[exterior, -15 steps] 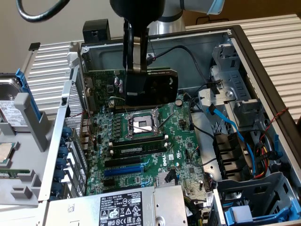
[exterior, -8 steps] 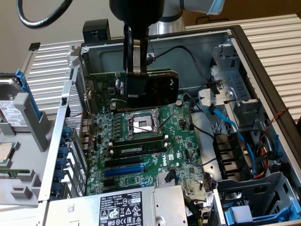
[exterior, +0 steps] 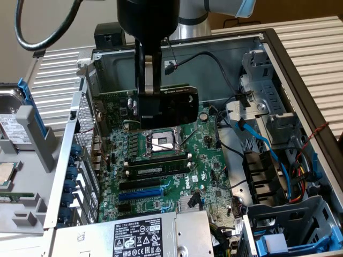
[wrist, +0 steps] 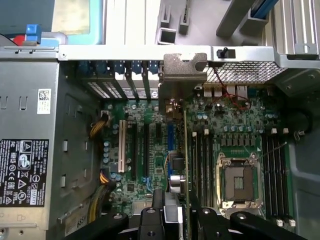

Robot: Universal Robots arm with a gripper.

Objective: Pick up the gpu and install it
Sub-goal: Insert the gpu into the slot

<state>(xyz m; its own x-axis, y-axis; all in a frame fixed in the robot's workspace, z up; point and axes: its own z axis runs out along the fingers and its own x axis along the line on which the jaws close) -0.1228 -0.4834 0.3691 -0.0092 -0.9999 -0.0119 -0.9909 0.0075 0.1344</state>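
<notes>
The gpu [exterior: 179,99], a small card with a black heatsink block and a green board edge, hangs upright above the big green motherboard [exterior: 177,166] inside the open computer case. My gripper [exterior: 148,107] is shut on the card near its middle. In the wrist view the gpu [wrist: 184,67] appears edge-on, its silver bracket close to the case's rear slot openings and its thin edge running over the expansion slots [wrist: 145,150]. My gripper [wrist: 179,220] clamps it between two black fingers [wrist: 150,222]. The card is off the board, not seated in any slot.
The CPU socket [exterior: 162,140] and a memory stick [exterior: 155,170] lie below the card. Blue and black slots [exterior: 140,190] run toward the power supply [exterior: 134,238]. Loose cables [exterior: 257,144] and drive cages crowd the exterior view's right. A hard drive [exterior: 9,128] sits outside the case.
</notes>
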